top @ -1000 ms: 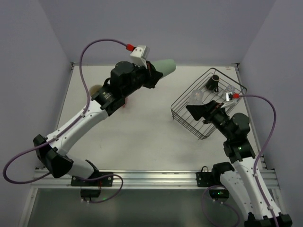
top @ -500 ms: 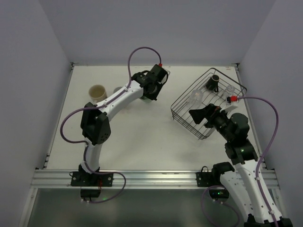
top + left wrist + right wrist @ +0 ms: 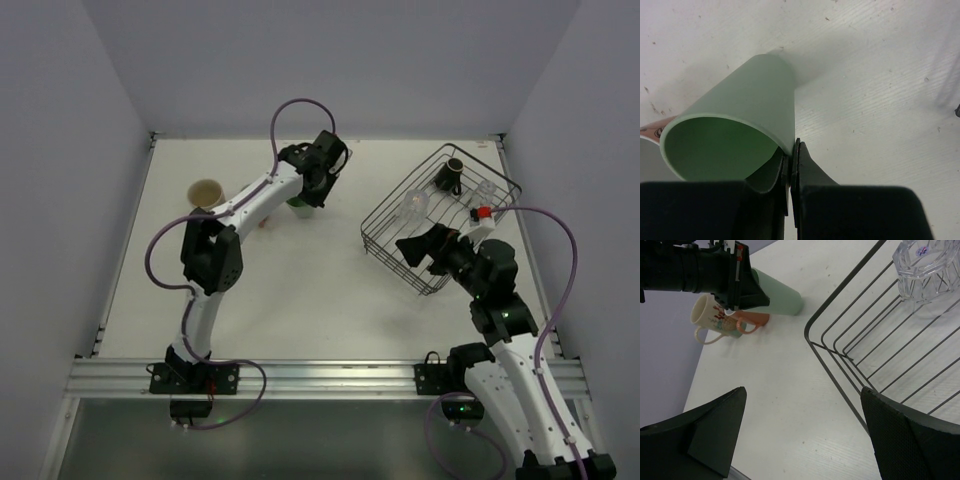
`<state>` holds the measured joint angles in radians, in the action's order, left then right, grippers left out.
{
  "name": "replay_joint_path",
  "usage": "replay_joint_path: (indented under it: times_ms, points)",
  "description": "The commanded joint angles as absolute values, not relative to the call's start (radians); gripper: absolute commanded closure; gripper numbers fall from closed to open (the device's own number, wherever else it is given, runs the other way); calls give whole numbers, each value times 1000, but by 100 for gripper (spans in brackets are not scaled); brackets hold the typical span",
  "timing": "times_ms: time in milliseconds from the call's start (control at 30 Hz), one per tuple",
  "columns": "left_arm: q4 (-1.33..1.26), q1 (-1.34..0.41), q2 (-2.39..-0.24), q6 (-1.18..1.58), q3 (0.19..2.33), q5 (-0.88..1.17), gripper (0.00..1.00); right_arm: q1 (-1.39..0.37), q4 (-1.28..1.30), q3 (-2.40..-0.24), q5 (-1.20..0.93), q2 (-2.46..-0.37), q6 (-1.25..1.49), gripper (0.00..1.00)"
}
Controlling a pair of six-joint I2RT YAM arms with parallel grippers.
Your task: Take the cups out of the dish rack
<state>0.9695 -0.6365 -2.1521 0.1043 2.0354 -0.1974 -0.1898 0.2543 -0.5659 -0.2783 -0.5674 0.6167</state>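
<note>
As the overhead view shows it, the white table [image 3: 300,300] fills the middle of the frame.

Dish rack [image 3: 385,245]: black wire, right of centre, set askew to the table edges.

Large beige mug [image 3: 205,191]: upright on the table, upper left, outside the rack.

Mint green tumbler [image 3: 745,100]: outside the rack, upper centre of the overhead view. It is tilted, mouth toward the left wrist camera, base end down at the table. Contact with the table is not certain.

Pinkish cup [image 3: 752,320]: has a handle. It sits just beside the beige mug and the tumbler, upper left of the right wrist view. Orientation unclear.

Clear glass [image 3: 414,205]: inside the rack, in its left part.

Small dark brown mug [image 3: 452,172]: inside the rack, at its upper corner.

Left gripper [image 3: 791,155]: clenched on the tumbler's rim, one finger inside the mouth, one outside.

Right gripper [image 3: 420,250]: jaws spread wide with nothing between them, above the rack's lower left rim.
</note>
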Motion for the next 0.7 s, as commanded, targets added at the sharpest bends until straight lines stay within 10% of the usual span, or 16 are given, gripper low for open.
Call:
replay_joint_path:
  times_ms: [0, 267, 400, 667]
  points:
    - [1012, -624, -2175, 54, 2092, -166, 97, -192, 201, -566, -285, -577, 609, 1]
    - [1019, -623, -2181, 44, 2077, -193, 90, -193, 181, -561, -287, -601, 620, 1]
    - [1006, -618, -2187, 49, 2080, -209, 58, -195, 179, -568, -282, -609, 620, 1]
    - [943, -617, -2155, 81, 2095, -265, 25, -196, 164, -584, -246, -637, 618, 1]
